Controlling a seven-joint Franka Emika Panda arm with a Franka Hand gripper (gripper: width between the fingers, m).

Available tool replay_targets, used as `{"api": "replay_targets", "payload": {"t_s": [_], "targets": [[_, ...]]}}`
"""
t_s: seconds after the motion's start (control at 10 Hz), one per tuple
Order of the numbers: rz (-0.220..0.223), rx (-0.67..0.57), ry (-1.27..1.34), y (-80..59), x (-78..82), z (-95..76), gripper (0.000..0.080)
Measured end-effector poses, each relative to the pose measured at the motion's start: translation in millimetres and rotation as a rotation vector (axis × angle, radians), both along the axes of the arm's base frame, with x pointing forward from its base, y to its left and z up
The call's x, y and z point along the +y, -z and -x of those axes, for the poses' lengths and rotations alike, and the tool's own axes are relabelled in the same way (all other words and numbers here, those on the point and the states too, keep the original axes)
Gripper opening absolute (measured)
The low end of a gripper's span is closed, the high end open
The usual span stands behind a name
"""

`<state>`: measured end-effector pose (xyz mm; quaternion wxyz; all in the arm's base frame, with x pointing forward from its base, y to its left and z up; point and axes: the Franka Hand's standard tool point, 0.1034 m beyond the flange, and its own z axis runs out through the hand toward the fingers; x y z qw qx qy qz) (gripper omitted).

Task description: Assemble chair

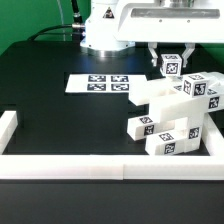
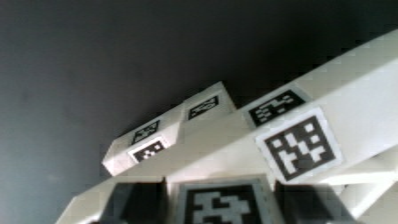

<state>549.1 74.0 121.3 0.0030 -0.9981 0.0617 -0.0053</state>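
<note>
My gripper (image 1: 171,58) hangs over the back right of the table, shut on a small white chair part (image 1: 173,68) with a black-and-white tag. In the wrist view that tagged part (image 2: 221,203) fills the gap between my two dark fingers (image 2: 139,205). Just below and in front of it, the chair's bigger white tagged parts (image 1: 165,118) sit joined in a chunky cluster. One long white beam of that cluster (image 2: 294,140) runs slantwise under the held part. Whether the held part touches the cluster I cannot tell.
The marker board (image 1: 100,83) lies flat on the black table to the exterior view's left of the gripper. A white border wall (image 1: 100,166) runs along the front, left and right edges. The robot's base (image 1: 100,35) stands at the back.
</note>
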Motion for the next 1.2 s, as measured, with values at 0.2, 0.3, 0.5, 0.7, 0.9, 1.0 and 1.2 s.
{"api": "replay_targets", "payload": {"t_s": [0.2,0.3,0.5,0.7,0.9,1.0,1.2], "targets": [[0.0,0.001,0.0,0.5,0.0,0.4,0.0284],[0.002,0.003,-0.001,1.8,0.1,0.9,0.0284],[0.005,0.006,-0.001,4.5,-0.8,1.3,0.0284],[0.008,0.008,-0.002,7.7,-3.2,1.6,0.0284],[0.012,0.001,-0.006,9.7,-6.8,-0.2,0.0284],[0.013,-0.004,-0.006,9.7,-7.7,-1.3,0.0284],[0.014,-0.008,-0.006,9.7,-7.9,-1.7,0.0284]]}}
